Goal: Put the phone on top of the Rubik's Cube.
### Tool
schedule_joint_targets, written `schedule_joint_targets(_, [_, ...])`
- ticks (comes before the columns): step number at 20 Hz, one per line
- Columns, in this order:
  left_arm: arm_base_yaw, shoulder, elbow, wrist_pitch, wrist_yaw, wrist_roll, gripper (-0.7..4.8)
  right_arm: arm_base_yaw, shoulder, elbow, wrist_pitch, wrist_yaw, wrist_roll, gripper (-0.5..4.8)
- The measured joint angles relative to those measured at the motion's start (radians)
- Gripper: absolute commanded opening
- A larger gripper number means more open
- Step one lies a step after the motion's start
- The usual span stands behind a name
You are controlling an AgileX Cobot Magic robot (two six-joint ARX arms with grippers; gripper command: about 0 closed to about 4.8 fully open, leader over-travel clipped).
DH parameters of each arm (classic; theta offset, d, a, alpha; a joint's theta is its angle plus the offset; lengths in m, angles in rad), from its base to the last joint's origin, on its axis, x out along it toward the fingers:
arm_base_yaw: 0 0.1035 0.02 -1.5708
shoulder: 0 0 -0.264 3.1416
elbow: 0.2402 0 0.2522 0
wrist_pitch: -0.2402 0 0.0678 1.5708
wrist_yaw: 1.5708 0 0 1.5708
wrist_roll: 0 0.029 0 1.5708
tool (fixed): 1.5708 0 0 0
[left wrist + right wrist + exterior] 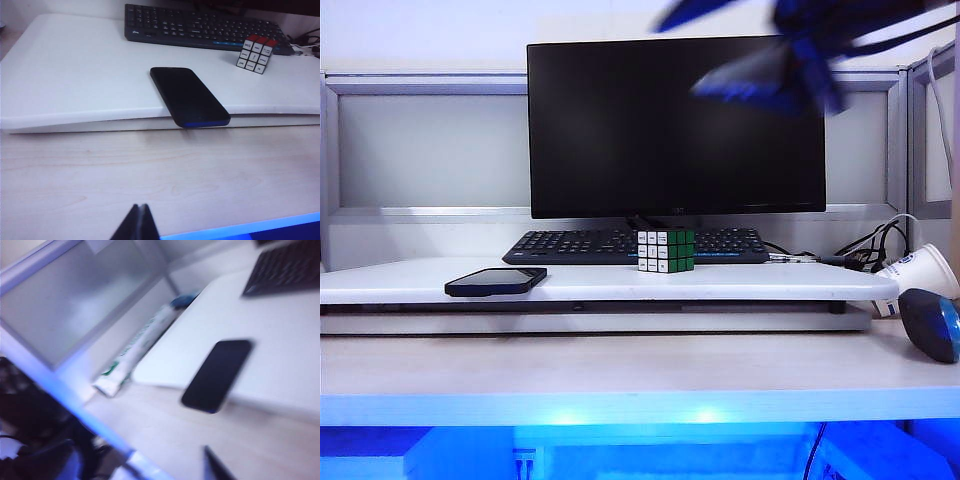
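1. Exterior view: the phone [496, 281] is seen lying flat on the white raised board [410, 280], at its front edge toward the left, well apart from the Rubik's Cube [666, 250].
2. The Rubik's Cube is seen standing on the same board, just in front of the black keyboard [570, 244], with a white face and a green face shown; small marks are printed on the tiles, but they cannot be read.
3. A dark monitor [620, 130] is placed behind the keyboard; its logo is too small to be read.
4. The right gripper [785, 70] is seen high up, in front of the monitor's upper right corner, as a dark blue blur; whether its jaws are wide or narrow cannot be told.
5. In the left wrist view, the left gripper [138, 225] is shown low over the wooden table [150, 170], its dark fingertips pressed together with nothing between them.
6. A paper cup [920, 272] with unreadable blue print is seen lying on its side at the right.
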Motion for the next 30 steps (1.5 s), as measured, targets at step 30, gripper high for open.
schedule_joint_targets(30, [0.000, 0.000, 0.000, 0.002, 0.023, 0.000, -0.05, 0.021, 1.005, 0.600, 0.288, -0.238, 0.709, 4.63])
